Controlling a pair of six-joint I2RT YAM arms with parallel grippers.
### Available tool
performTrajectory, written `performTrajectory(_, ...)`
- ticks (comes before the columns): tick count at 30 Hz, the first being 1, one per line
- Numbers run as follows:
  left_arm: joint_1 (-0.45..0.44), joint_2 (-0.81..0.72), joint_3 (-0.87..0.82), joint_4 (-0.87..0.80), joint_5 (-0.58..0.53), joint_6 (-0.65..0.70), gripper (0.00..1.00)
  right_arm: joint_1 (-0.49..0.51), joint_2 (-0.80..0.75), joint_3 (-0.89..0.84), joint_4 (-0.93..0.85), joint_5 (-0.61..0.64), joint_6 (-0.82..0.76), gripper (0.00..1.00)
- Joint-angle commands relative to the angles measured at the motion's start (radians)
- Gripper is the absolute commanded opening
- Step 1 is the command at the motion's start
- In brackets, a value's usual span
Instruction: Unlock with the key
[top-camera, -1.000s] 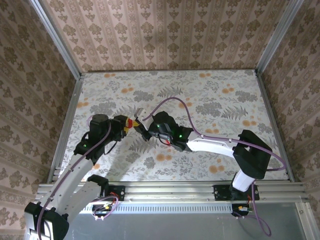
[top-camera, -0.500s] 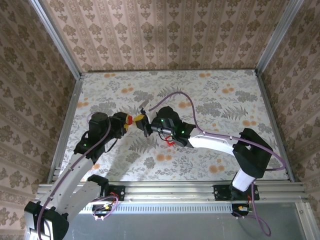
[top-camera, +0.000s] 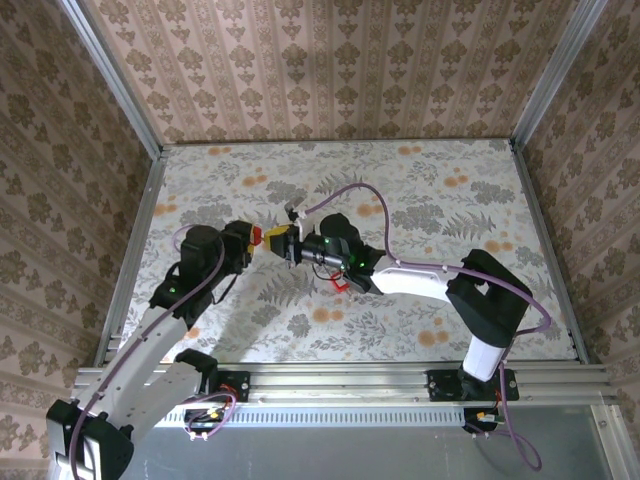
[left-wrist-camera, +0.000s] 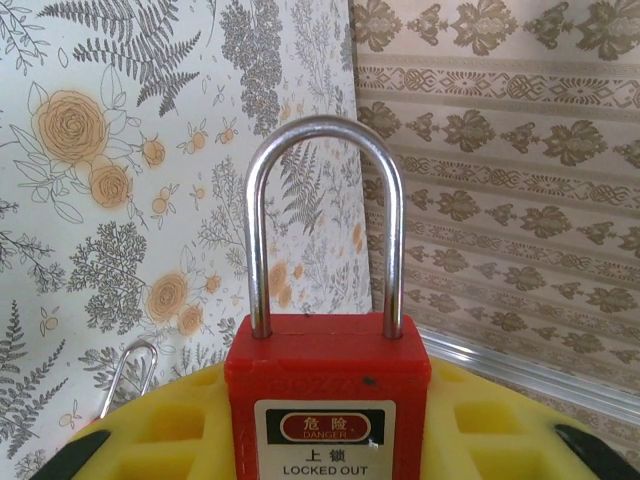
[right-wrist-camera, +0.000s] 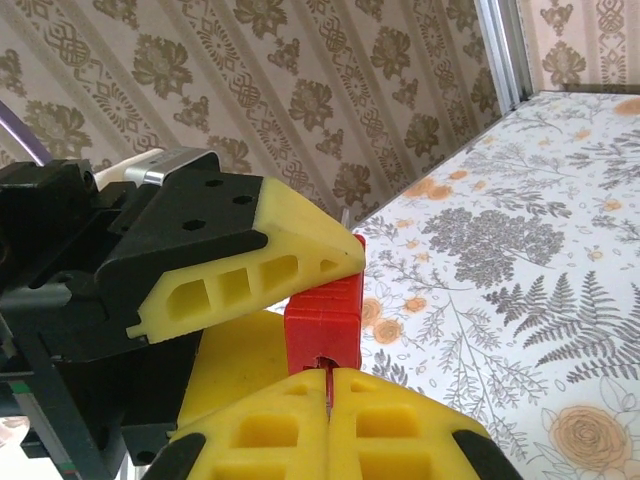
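Key: thin dark sliver (right-wrist-camera: 327, 378), mostly hidden, pinched upright between the right gripper's (right-wrist-camera: 329, 392) closed yellow jaws, its tip at the padlock's underside.
Padlock: red (left-wrist-camera: 328, 350), steel shackle up, clamped in the left gripper's (left-wrist-camera: 328, 420) jaws.
Obstruction: a left finger (right-wrist-camera: 270, 270) overhung the padlock.
Tabletop: floral (top-camera: 450, 250); a second red padlock lay nearby.

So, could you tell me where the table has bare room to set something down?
Free: the far strip of the table along the back wall, the far-right quarter up to the side rail, and the near middle by the front rail. Crowded: left of centre, where the left claw holding the red padlock meets the right claw pinching the key.
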Motion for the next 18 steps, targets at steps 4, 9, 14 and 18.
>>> performTrajectory(4, -0.113, 0.069, -0.004, 0.167, 0.27, -0.023, 0.0, 0.084, 0.021, 0.047, 0.011, 0.045, -0.178, 0.0)
performTrajectory(9, -0.116, 0.126, 0.031, 0.193, 0.322, -0.017, 0.0, 0.107, 0.05, 0.059, 0.003, 0.033, -0.256, 0.0)
performTrajectory(14, -0.141, 0.159, 0.063, 0.249, 0.342, -0.031, 0.0, 0.101, 0.087, 0.038, 0.111, 0.043, -0.226, 0.0)
performTrajectory(18, -0.156, 0.178, 0.076, 0.287, 0.36, -0.028, 0.0, 0.068, 0.117, 0.078, 0.135, -0.033, -0.122, 0.0)
